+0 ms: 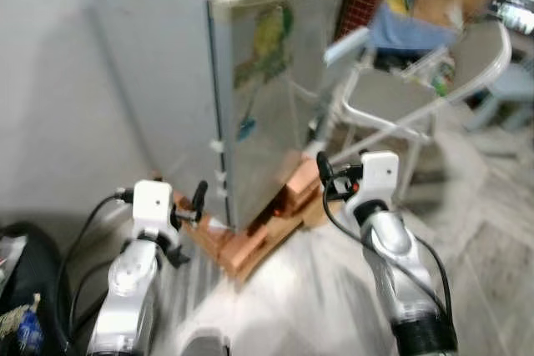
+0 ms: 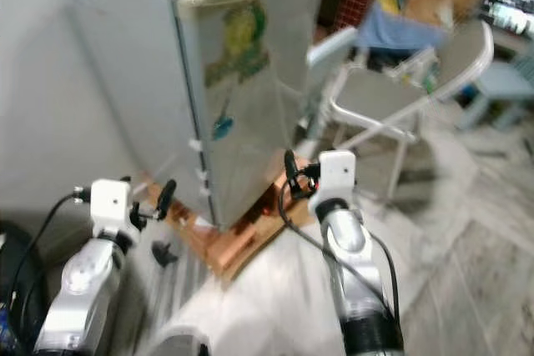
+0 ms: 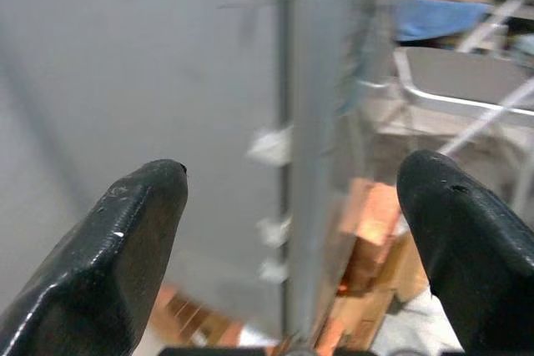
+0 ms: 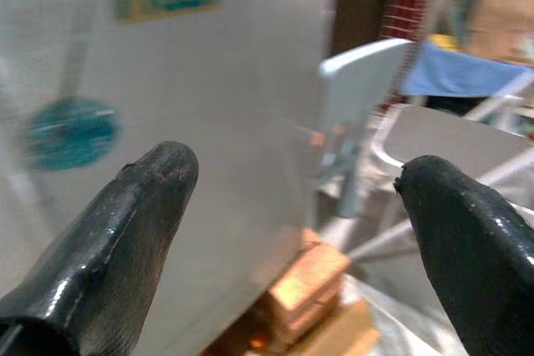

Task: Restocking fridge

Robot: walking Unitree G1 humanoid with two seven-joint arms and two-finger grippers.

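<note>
The fridge (image 1: 250, 81) stands shut on wooden blocks straight ahead. Both grippers — left (image 1: 188, 206), right (image 1: 329, 174) — are raised toward it, fingers spread and empty, probably readied for its door, though blur obscures detail.

1. The pale marbled floor (image 1: 484, 231) carries everything here.
2. Stacked wooden blocks (image 1: 250, 243) lie on it, holding up the grey fridge (image 1: 167, 72).
3. A white chair (image 1: 400, 97) stands just beside, with clutter behind it.
</note>
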